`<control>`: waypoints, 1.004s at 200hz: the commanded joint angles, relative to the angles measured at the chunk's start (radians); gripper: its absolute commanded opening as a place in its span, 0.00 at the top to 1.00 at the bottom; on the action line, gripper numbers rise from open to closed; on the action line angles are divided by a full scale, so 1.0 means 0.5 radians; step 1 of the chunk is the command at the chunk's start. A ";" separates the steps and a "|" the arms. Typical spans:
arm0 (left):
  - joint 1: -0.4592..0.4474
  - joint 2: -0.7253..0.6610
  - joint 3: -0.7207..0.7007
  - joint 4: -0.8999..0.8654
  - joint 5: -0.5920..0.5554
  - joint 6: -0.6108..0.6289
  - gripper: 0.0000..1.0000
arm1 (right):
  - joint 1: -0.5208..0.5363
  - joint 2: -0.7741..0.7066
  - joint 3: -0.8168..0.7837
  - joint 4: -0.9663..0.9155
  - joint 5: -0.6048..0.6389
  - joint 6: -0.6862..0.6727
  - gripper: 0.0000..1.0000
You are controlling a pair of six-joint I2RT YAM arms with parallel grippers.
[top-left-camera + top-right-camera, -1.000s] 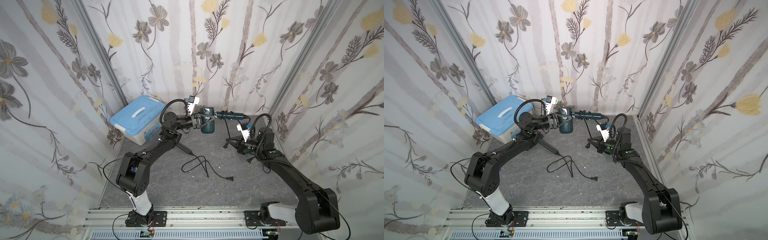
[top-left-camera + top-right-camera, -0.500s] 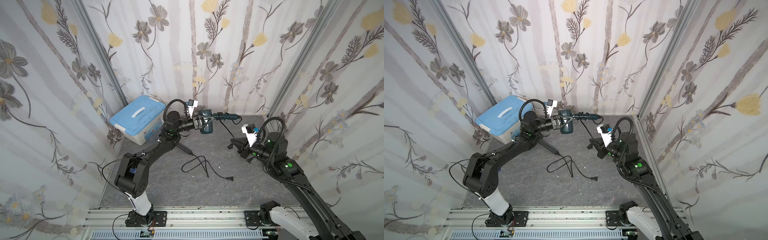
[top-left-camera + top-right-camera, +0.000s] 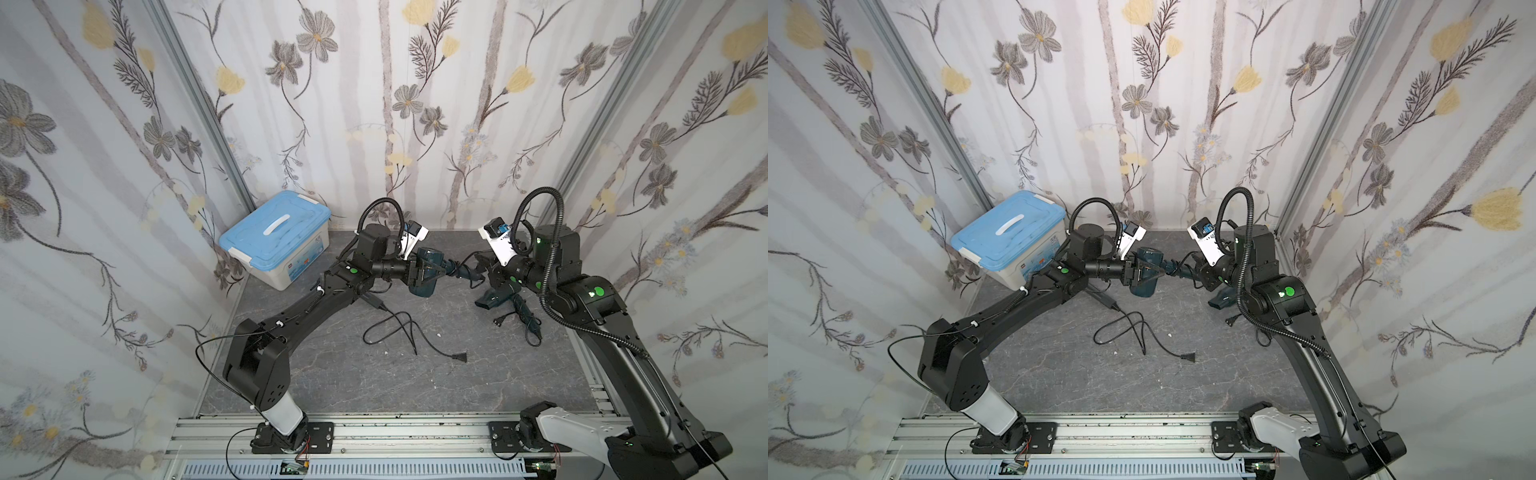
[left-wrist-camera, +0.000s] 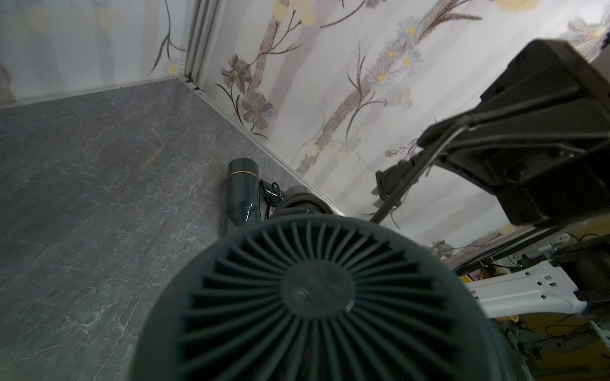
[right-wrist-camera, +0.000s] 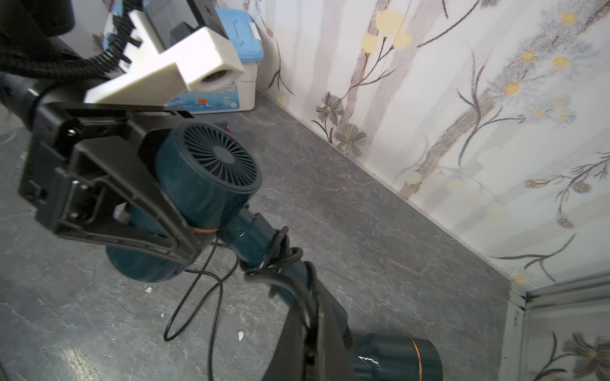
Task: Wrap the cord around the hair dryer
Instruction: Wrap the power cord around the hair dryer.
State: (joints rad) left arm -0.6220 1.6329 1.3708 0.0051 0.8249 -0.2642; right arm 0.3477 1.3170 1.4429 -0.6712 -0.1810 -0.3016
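Between left tool (image 3: 423, 272) and right tool (image 3: 480, 266), clear of the bench (image 3: 332, 374): hair dryer (image 5: 211, 184) held aloft.
Left tool grips its body; right tool is pinched shut on the cord (image 5: 290, 260) at the handle (image 5: 251, 237), where loops sit. Slack cord and plug (image 3: 460, 356) lie on the bench below the left tool; a second dryer (image 3: 494, 299) lies under the right tool.

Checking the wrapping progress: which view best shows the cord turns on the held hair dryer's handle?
The right wrist view: the cord loops round the handle of the hair dryer close up. In both top views it is only a small dark tangle. The left wrist view shows mostly the rear grille, the handle blurred behind.
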 commanded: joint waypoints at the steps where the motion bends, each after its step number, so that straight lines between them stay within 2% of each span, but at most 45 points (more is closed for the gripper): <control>1: -0.046 -0.041 0.013 -0.352 0.199 0.277 1.00 | -0.006 0.060 0.036 0.184 0.320 -0.169 1.00; 14: -0.087 -0.062 0.036 -0.477 0.266 0.379 1.00 | -0.029 0.113 0.015 0.251 0.303 -0.231 1.00; 36: -0.159 -0.086 0.104 -0.707 0.366 0.545 1.00 | -0.122 0.231 0.019 0.309 0.051 -0.311 1.00; 53: -0.188 -0.117 0.140 -0.798 0.461 0.618 1.00 | -0.229 0.318 0.026 0.361 -0.240 -0.329 1.00; 80: -0.195 -0.170 0.151 -0.832 0.568 0.666 1.00 | -0.386 0.435 0.015 0.390 -0.845 -0.382 1.00; 107: -0.183 -0.185 0.278 -0.853 0.585 0.698 1.00 | -0.426 0.542 0.023 0.286 -1.182 -0.404 1.00; 135: -0.155 -0.172 0.311 -0.732 0.639 0.622 1.00 | -0.425 0.612 -0.034 0.247 -1.285 -0.428 0.80; 173: -0.048 -0.194 0.179 -0.262 0.715 0.280 1.00 | -0.437 0.495 -0.235 0.347 -1.309 -0.404 0.71; 201: 0.009 -0.156 0.099 -0.244 0.722 0.266 1.00 | -0.450 0.437 -0.394 0.429 -1.327 -0.355 0.65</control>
State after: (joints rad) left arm -0.6365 1.5509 1.4319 -0.2771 1.0843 -0.1104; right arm 0.1238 1.5509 1.2934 -0.5323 -0.8387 -0.4881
